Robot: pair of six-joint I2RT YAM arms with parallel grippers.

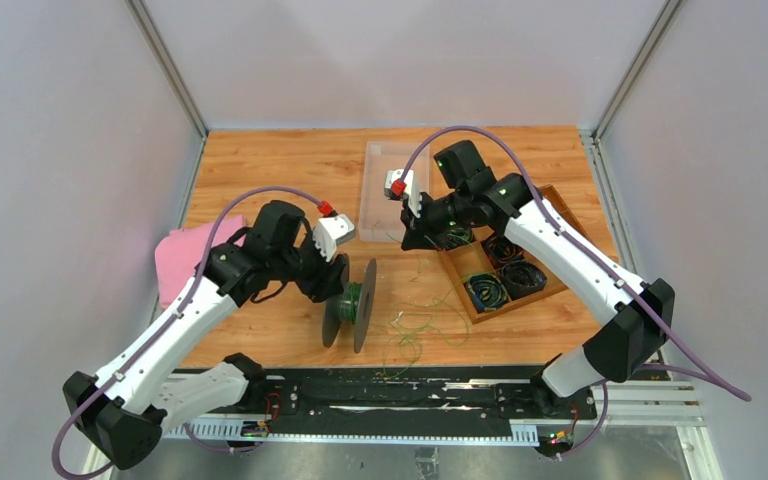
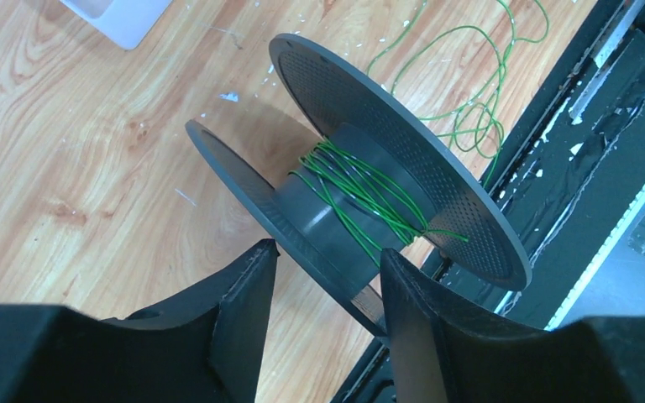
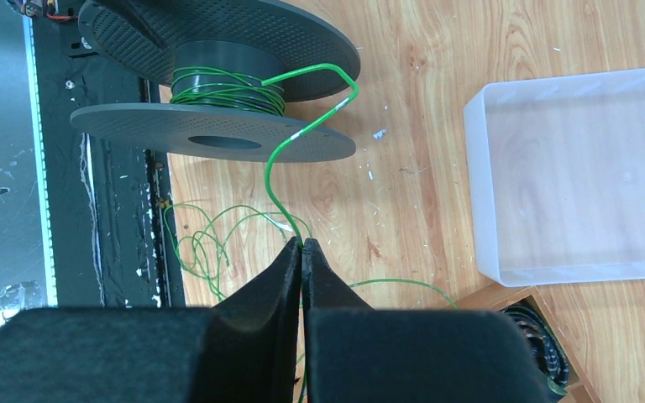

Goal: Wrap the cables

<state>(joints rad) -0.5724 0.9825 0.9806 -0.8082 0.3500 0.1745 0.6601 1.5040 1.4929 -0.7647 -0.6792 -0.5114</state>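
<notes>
A dark grey spool [image 1: 352, 303] stands on its rims near the table's front, with green cable [image 2: 348, 180] wound round its hub. My left gripper [image 2: 327, 269] is open; its fingers straddle the rim of the spool's nearer flange [image 2: 243, 180], and the right finger touches that rim. A short free end of the cable [image 3: 281, 159] sticks out from my right gripper [image 3: 302, 245], which is shut on it just right of the spool [image 3: 218, 134]. More of the green cable [image 1: 415, 325] lies in loose loops on the wood beside the spool.
A clear plastic box [image 1: 385, 185] sits at the back centre. Right of it is a wooden tray [image 1: 550, 205] holding dark coiled bundles. A pink cloth [image 1: 185, 255] lies at the left. A black strip [image 1: 400, 390] runs along the front edge.
</notes>
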